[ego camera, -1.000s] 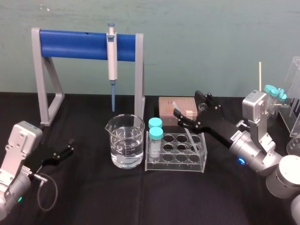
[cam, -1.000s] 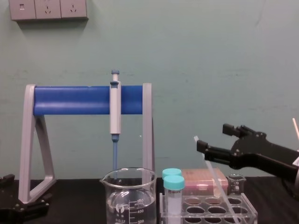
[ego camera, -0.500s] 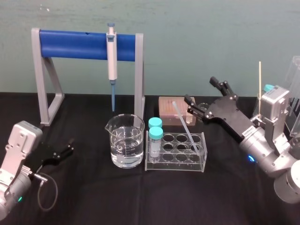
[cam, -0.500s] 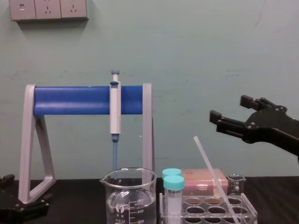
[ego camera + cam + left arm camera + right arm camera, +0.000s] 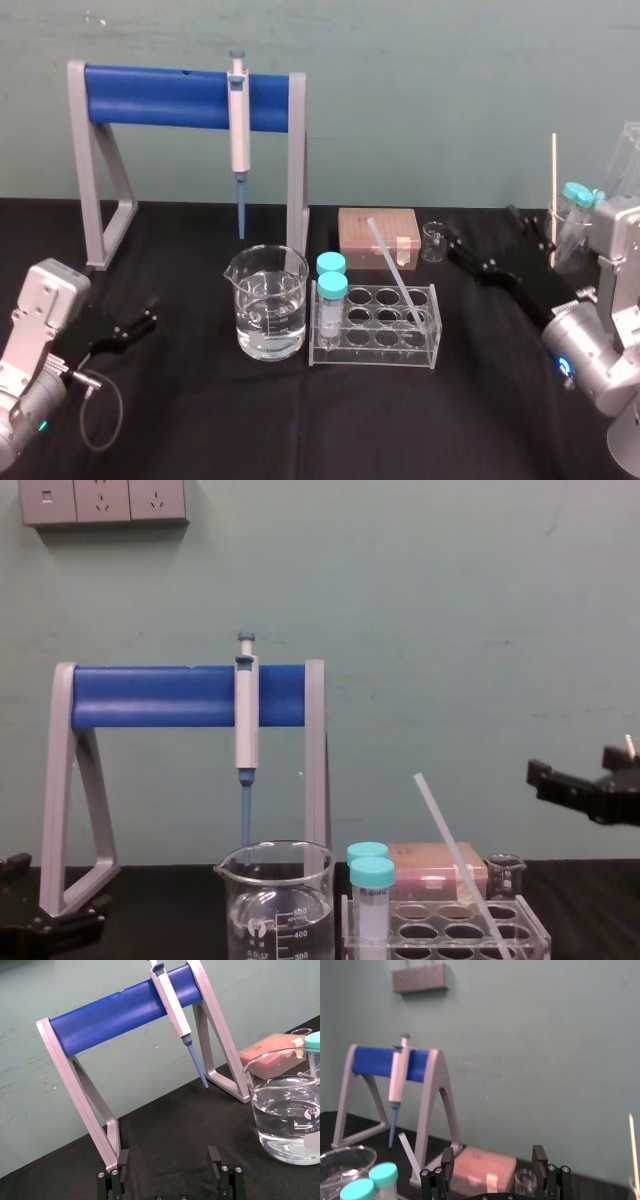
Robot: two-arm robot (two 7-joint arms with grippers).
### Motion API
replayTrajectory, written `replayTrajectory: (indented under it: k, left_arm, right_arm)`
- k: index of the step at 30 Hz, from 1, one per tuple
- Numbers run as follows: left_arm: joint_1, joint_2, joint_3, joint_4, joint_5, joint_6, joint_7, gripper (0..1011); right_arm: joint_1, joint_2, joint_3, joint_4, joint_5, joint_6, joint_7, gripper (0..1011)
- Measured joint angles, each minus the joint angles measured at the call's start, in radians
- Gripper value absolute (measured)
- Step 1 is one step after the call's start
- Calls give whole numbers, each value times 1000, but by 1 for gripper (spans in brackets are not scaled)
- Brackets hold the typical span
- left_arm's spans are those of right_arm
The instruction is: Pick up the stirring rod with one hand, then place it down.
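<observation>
The stirring rod (image 5: 395, 272) is a translucent white rod that leans in the clear tube rack (image 5: 375, 345), its lower end in a right-hand hole and its top tilted back and to the left. The chest view shows the stirring rod (image 5: 455, 855) slanting up above the rack. My right gripper (image 5: 490, 245) hangs open to the right of the rod, apart from it, with nothing between its fingers. The right wrist view looks past the right gripper (image 5: 492, 1160) to the rod (image 5: 409, 1150) beyond. My left gripper (image 5: 140, 315) rests open at the table's left, and the left gripper (image 5: 167, 1160) holds nothing.
A grey and blue stand (image 5: 180, 95) holds a pipette (image 5: 238, 130) at the back. A beaker of water (image 5: 268, 315) stands left of the rack, which holds two teal-capped tubes (image 5: 331, 290). Behind are a pink box (image 5: 378, 238) and a small beaker (image 5: 433, 241). A thin pale stick (image 5: 554, 180) and clear containers stand at the far right.
My right gripper has drawn back to the right and away from the stirring rod, staying open. The rod stays leaning in the rack. The left arm has not moved.
</observation>
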Motion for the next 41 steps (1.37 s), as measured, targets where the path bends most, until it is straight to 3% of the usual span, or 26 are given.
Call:
replayTrajectory:
  k: [5,12,41]
  left_arm:
    - [0,0,0,0,0,0,0,1000]
    - [0,0,0,0,0,0,0,1001]
    - [0,0,0,0,0,0,0,1000]
  right_arm:
    - [-24,-10,14,-13,23,104,-16,1000]
    - [-19,-16,15,-4,28,176,-35,1000]
    - [-19,-14,14,-4,27,164,-31,1000]
